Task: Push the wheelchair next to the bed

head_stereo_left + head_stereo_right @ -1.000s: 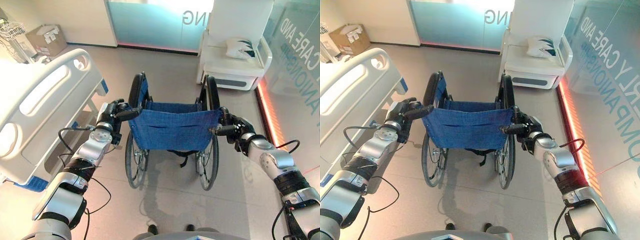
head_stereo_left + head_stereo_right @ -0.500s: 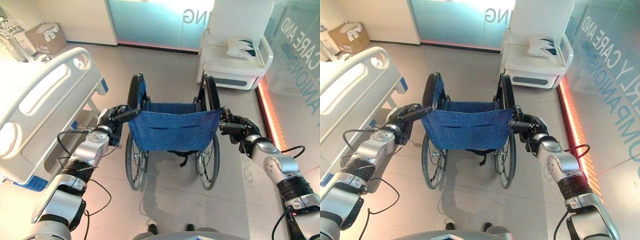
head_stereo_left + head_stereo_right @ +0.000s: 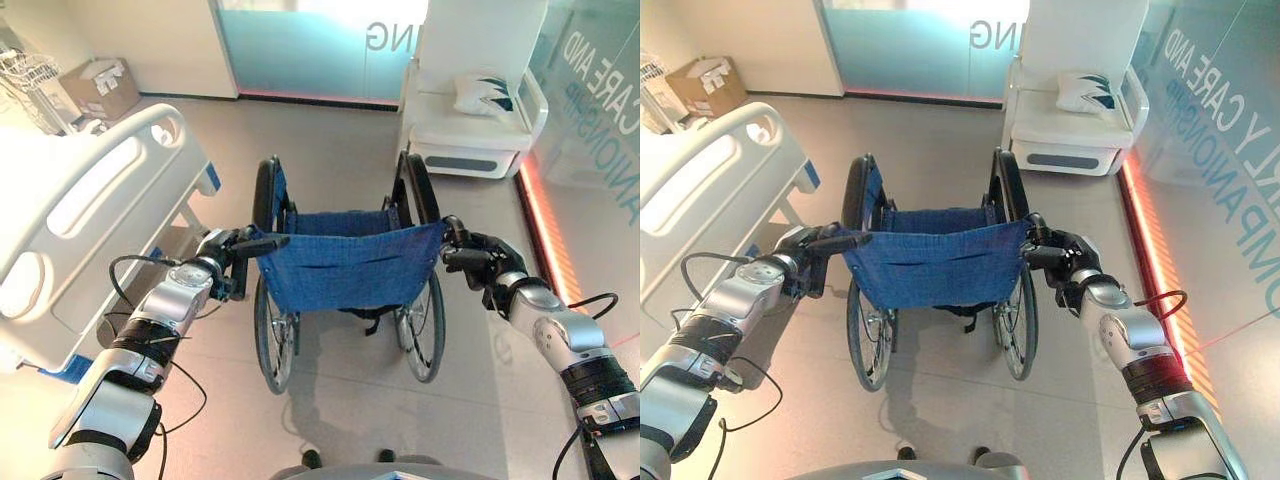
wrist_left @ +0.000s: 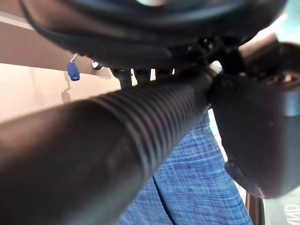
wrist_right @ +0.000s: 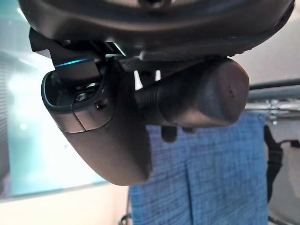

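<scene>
Robot hand, left (image 3: pixel 222 262): fingers spread at the left push handle (image 3: pixel 258 244) of the wheelchair (image 3: pixel 345 262), not closed on the ribbed black grip, which shows from very close in the left wrist view with blue cloth past it. Robot hand, right (image 3: pixel 487 262): fingers curled round the right push handle (image 3: pixel 458 256), clamped; the right wrist view shows the rounded grip end (image 5: pixel 197 99) enclosed by the hand.

Wheelchair position: upright on the floor (image 3: pixel 340 420), directly in front of the robot, its blue fabric backrest (image 3: pixel 350 265) facing the robot and stretched between the two handles. Both large rear wheels (image 3: pixel 272 332) rest on the floor.

Bed (image 3: pixel 90 225): white, with a moulded side rail, located at the robot's left. The wheelchair stands near the bed's foot end, apart from it, with the left arm between the two.

Surroundings: a white armchair (image 3: pixel 470 128) holding a patterned cushion (image 3: pixel 485 96) stands beyond the wheelchair to the right, against a frosted glass wall (image 3: pixel 320 45). A cardboard box (image 3: pixel 100 88) sits at the far left.
</scene>
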Controlling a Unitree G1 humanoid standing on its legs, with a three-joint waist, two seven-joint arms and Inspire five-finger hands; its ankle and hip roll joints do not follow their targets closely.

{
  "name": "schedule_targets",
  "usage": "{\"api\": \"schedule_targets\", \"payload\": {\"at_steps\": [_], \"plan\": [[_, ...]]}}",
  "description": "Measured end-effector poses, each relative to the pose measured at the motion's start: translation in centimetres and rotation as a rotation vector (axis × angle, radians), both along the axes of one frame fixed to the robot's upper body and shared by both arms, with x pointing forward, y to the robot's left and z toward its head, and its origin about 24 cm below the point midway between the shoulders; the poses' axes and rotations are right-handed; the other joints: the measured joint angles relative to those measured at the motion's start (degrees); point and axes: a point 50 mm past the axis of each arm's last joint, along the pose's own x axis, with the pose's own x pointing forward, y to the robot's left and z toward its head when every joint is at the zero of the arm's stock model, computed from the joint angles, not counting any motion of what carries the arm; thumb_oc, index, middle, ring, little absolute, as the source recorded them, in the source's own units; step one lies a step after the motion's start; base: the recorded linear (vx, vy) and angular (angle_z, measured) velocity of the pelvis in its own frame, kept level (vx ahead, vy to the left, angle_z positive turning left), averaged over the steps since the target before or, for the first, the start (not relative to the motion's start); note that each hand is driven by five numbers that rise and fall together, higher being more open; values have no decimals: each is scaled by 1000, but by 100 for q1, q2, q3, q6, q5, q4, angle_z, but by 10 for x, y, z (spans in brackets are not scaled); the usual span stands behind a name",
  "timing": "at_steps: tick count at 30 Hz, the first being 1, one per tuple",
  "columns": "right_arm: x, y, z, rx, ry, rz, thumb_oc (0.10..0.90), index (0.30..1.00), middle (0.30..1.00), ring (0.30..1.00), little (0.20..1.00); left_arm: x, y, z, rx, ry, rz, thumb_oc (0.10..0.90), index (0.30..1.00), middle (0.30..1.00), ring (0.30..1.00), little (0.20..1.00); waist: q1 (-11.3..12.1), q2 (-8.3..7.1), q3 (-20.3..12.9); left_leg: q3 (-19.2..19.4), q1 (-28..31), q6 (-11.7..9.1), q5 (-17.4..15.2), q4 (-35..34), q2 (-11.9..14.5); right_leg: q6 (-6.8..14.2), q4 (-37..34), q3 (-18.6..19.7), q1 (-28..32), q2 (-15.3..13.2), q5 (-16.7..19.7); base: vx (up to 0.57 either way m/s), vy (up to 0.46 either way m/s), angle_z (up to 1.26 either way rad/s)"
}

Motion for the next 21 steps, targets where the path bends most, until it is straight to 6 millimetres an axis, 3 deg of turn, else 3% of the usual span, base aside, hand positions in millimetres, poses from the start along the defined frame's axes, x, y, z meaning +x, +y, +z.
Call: {"api": "schedule_targets", "payload": {"at_steps": [13,18,21], "plan": [[0,2,1,1,-3,7,400,300,300,300,300,-1,8,10,85,64,-63,800,900,900,900,900,-72,10,-3,-23,-10,1,0,8,1,-1,-9,-36,7,-7,0,0,0,0],[-1,2,0,4,-3,9,400,300,300,300,300,-3,7,5,-69,40,51,800,900,900,900,900,-93,13,-2,-30,-12,1,1,7,2,-1,-9,-43,9,-9,-1,0,0,0],[-1,3,0,10,-7,9,400,300,300,300,300,-9,3,-8,-261,-14,202,800,900,900,900,900,-101,22,-3,-52,-20,1,1,8,4,-3,-10,-68,9,-9,-3,-19,-23,2]]}}
